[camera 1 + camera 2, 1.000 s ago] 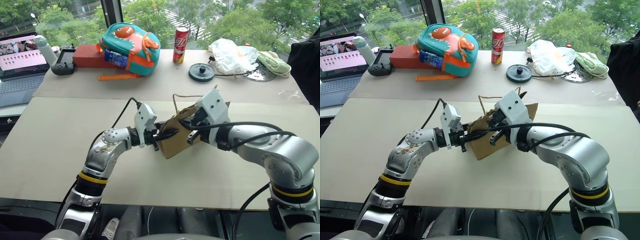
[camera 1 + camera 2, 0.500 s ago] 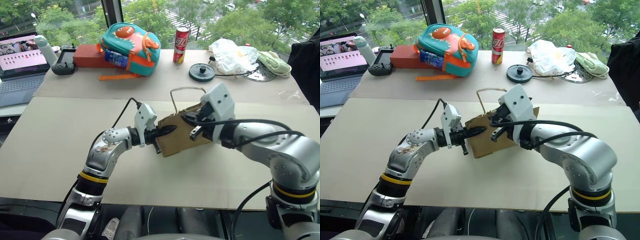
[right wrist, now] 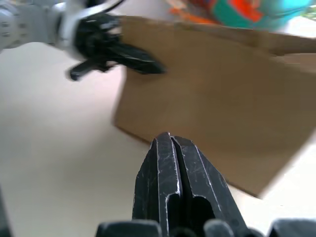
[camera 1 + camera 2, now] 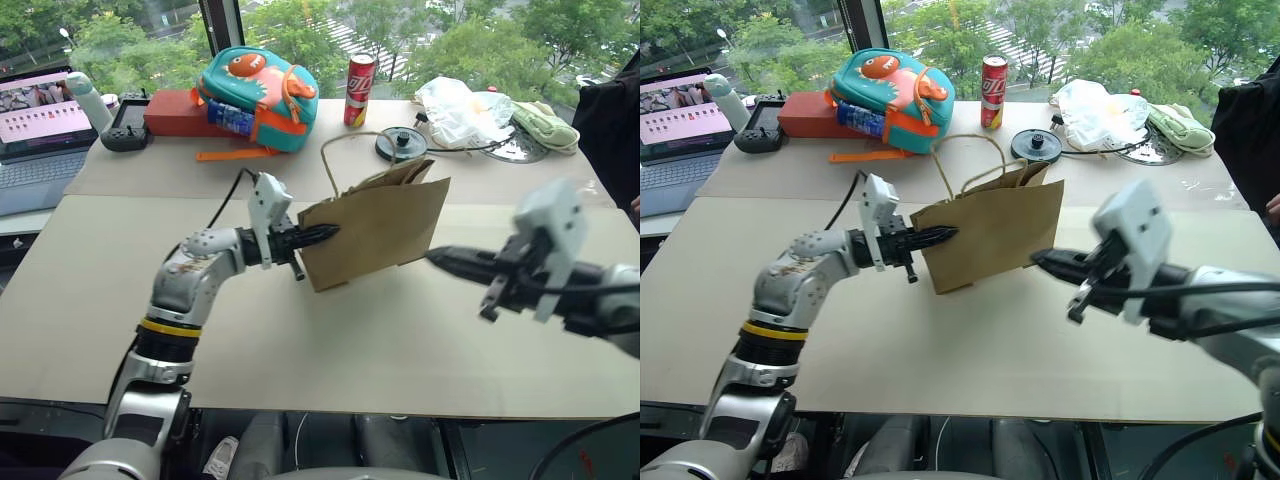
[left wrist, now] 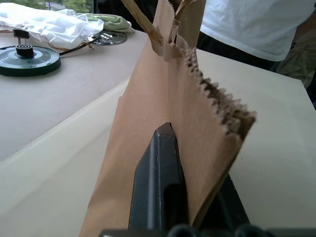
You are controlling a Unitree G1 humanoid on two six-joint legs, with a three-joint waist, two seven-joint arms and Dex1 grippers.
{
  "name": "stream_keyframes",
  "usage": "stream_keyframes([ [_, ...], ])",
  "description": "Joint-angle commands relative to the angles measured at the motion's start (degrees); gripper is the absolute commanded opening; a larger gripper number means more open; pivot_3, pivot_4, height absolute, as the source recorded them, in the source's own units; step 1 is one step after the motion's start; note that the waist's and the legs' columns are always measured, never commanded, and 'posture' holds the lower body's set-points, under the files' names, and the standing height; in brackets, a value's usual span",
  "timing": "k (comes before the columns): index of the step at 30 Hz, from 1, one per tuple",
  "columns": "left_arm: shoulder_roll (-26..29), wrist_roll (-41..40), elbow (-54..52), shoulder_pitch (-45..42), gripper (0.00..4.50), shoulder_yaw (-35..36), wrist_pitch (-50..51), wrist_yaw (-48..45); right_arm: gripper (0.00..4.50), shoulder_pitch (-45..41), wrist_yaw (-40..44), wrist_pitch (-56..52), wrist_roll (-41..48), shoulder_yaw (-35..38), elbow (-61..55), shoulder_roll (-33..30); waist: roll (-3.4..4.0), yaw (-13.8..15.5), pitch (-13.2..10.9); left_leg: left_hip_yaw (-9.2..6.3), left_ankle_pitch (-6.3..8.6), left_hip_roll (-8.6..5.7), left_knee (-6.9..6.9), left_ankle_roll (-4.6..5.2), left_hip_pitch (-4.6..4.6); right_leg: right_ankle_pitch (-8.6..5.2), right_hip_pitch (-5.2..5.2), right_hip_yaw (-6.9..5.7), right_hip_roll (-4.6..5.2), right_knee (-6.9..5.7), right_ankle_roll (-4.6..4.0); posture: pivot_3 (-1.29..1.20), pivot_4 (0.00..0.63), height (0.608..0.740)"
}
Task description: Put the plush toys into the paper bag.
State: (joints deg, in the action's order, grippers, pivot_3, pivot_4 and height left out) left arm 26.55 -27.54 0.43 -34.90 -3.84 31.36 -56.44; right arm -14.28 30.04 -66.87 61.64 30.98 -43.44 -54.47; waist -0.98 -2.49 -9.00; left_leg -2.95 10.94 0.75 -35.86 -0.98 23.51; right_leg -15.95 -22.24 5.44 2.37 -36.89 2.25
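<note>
Left eye view: left gripper (image 4: pixel 322 236) jaws clamp the paper bag (image 4: pixel 385 228) edge, lifted off the counter (image 4: pixel 90 290); right gripper (image 4: pixel 440 257) jaws closed, empty.

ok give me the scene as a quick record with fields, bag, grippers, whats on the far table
paper bag: brown, upright, lifted by one side edge, cord handles on top
left gripper: shut on the paper bag's edge
right gripper: shut, holding nothing, apart from the bag on its other side
plush toys: not seen in these views
far table: teal backpack, red can, white plastic bag, pale green cloth, laptop
person: white shirt behind the bag in the left wrist view
</note>
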Motion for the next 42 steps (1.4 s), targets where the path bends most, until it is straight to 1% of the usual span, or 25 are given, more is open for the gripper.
stream_keyframes([
  [1, 4.5, -3.3, -2.8, -0.6, 0.09, 3.3, -0.4, -6.2, 0.0, 1.8, 5.0, 5.0, 0.5, 4.2, 0.9, -1.0, 0.0, 0.0, 0.0, 0.01, 0.0, 0.02, 0.01, 0.0, 0.0, 0.0, 0.0, 0.01, -0.01, 0.01, 0.0, 0.0, 0.15, 0.739],
  [3, 9.4, -3.1, -3.8, 1.9, 0.09, 3.5, -2.1, -11.6, 0.0, 4.9, 10.2, 7.7, -1.4, 5.1, 1.4, -2.5, 0.0, 0.0, 0.0, 0.01, 0.0, 0.02, 0.02, 0.0, 0.02, 0.0, 0.0, 0.0, -0.01, 0.04, 0.0, 0.0, 0.15, 0.739],
  [5, 13.3, -4.7, -5.7, 4.4, 0.09, 4.8, -2.7, -16.0, 0.0, 6.2, 14.9, 9.7, 0.2, 7.2, 3.1, -3.1, 0.01, -0.1, 0.0, 0.05, 0.01, 0.03, 0.05, 0.02, 0.03, 0.01, 0.0, 0.03, 0.0, 0.1, -0.02, 0.0, 0.15, 0.739],
  [8, 16.2, -6.7, -8.2, 7.3, 0.09, 6.0, -2.4, -19.4, 0.0, 6.4, 21.8, 11.6, 4.8, 8.7, 4.3, -4.0, 0.01, 0.2, 0.0, 0.09, 0.02, 0.04, 0.04, 0.03, 0.02, 0.06, 0.0, 0.04, 0.04, 0.11, -0.11, 0.0, 0.15, 0.739],
  [10, 17.6, -6.6, -8.8, 9.5, 0.09, 6.0, -3.7, -21.7, 0.0, 6.1, 24.5, 12.6, 7.1, 8.5, 4.2, -4.3, 0.01, 0.4, 0.0, 0.07, 0.02, 0.05, 0.0, 0.03, 0.01, 0.02, 0.05, 0.01, 0.04, 0.11, -0.03, 0.0, 0.15, 0.739],
  [12, 18.4, -5.6, -8.7, 11.8, 0.09, 5.7, -5.9, -23.4, 0.0, 6.1, 25.6, 14.1, 7.0, 7.3, 3.5, -4.6, 0.01, 0.4, 0.0, 0.07, 0.02, 0.06, 0.0, 0.03, -0.03, -0.04, 0.09, -0.01, 0.04, 0.11, 0.07, 0.0, 0.15, 0.739],
  [19, 18.1, -5.2, -9.8, 14.4, 0.09, 5.3, -9.7, -24.6, 0.0, 5.7, 25.3, 17.0, 6.2, 3.8, 2.6, -5.2, 0.01, 0.4, 0.0, 0.09, 0.02, 0.08, 0.0, 0.03, -0.04, -0.05, 0.07, 0.02, 0.03, 0.11, 0.08, 0.0, 0.15, 0.739],
  [23, 17.1, -2.5, -7.7, 14.6, 0.09, 4.2, -14.9, -25.3, 0.0, 4.7, 25.3, 18.3, 4.6, 1.6, 3.6, -6.1, 0.01, 0.4, 0.0, 0.1, 0.02, 0.07, 0.0, 0.02, -0.04, -0.05, 0.07, 0.03, 0.04, 0.11, 0.07, 0.0, 0.15, 0.739],
  [26, 16.2, -1.1, -6.6, 15.2, 0.09, 3.0, -16.9, -24.8, 0.0, 3.9, 25.0, 19.2, 2.9, -0.5, 4.3, -6.8, 0.01, 0.4, 0.0, 0.11, 0.02, 0.08, 0.0, 0.02, -0.05, -0.04, 0.07, 0.03, 0.04, 0.11, 0.06, 0.0, 0.15, 0.739],
  [32, 13.3, 0.5, -5.3, 15.8, 0.09, 2.2, -17.7, -21.0, 0.0, 3.2, 25.0, 20.0, 1.6, -2.4, 4.9, -6.9, 0.01, 0.4, 0.0, 0.11, 0.02, 0.07, -0.01, 0.03, -0.04, -0.02, 0.07, 0.04, 0.04, 0.1, 0.03, 0.0, 0.15, 0.739],
  [36, 11.9, 1.6, -5.5, 16.6, 0.09, 0.8, -19.8, -21.1, 0.0, 3.4, 25.2, 20.3, 0.9, -3.1, 4.9, -7.1, 0.02, 0.4, 0.0, 0.11, 0.02, 0.07, -0.01, 0.03, -0.04, 0.01, 0.07, 0.04, 0.05, 0.1, -0.01, 0.0, 0.15, 0.739],
  [42, 10.7, 2.1, -4.7, 15.6, 0.09, -0.5, -20.2, -20.5, 0.0, 3.2, 25.4, 20.4, 0.5, -3.6, 4.9, -7.1, 0.02, 0.5, 0.0, 0.11, 0.02, 0.06, -0.03, 0.03, -0.07, 0.04, 0.09, 0.03, 0.05, 0.07, -0.07, 0.0, 0.15, 0.739],
])
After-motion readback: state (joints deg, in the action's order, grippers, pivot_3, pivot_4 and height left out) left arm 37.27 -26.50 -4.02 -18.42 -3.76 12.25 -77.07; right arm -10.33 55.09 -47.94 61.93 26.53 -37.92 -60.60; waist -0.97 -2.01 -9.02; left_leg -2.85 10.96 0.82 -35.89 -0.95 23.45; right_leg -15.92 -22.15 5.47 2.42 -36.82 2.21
